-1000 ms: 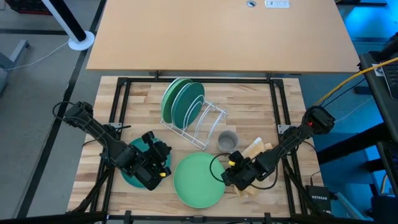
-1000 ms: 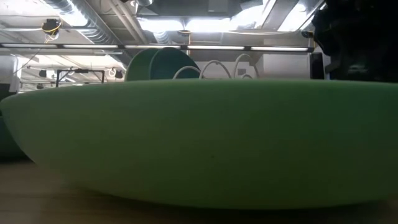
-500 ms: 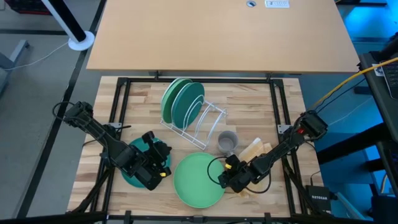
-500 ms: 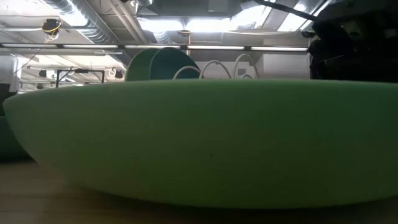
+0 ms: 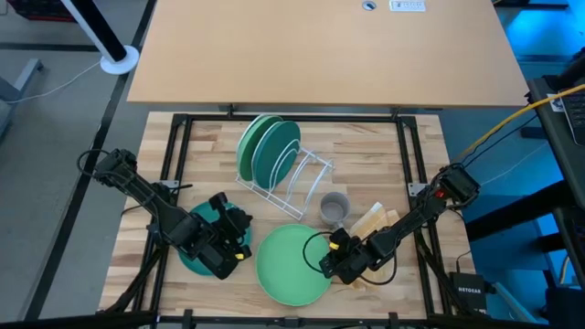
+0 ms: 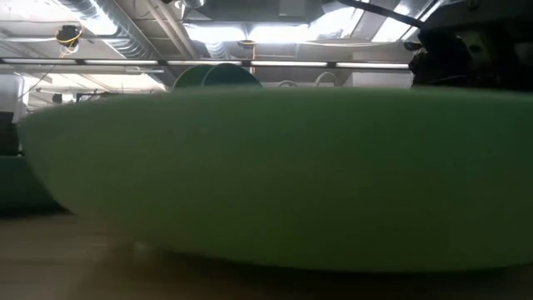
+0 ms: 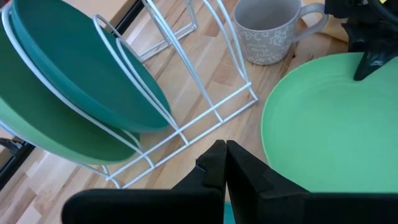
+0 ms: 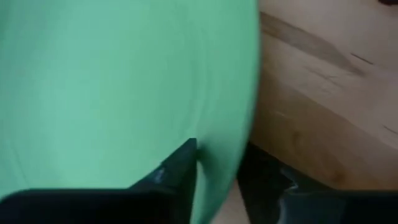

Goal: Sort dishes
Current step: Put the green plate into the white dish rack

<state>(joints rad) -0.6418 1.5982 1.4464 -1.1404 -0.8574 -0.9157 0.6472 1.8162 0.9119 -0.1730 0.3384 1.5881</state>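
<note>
A light green plate (image 5: 288, 265) lies flat near the table's near edge and fills the low view (image 6: 275, 183). My right gripper (image 5: 331, 259) is at its right rim, closing on it (image 8: 221, 155). A darker teal plate (image 5: 194, 245) lies to the left under my left gripper (image 5: 239, 227), whose fingers (image 7: 222, 163) are shut; whether they touch the plate I cannot tell. One light green (image 5: 252, 146) and one teal plate (image 5: 277, 150) stand on edge in the white wire rack (image 5: 306, 178). My right gripper has the light green plate's right rim (image 8: 245, 124) between the two fingers, not yet pinched: one finger (image 8: 180, 163) lies on the plate's inner face, the other is beyond the rim on the outside. The fingers come down at a slant from the table's right.
A grey cup (image 5: 334, 208) stands just beyond the light green plate, right of the rack. A tan cloth (image 5: 375, 222) lies under my right arm. The rack's free wire slots (image 7: 205, 68) are on its right half. A black frame rail (image 5: 178, 146) borders the table.
My right gripper has moved a little toward the table's left and near edge, onto the light green plate's right rim. In the low view the plate's rim now stands higher and flatter, and its left end has shifted right. My left arm has kept still.
</note>
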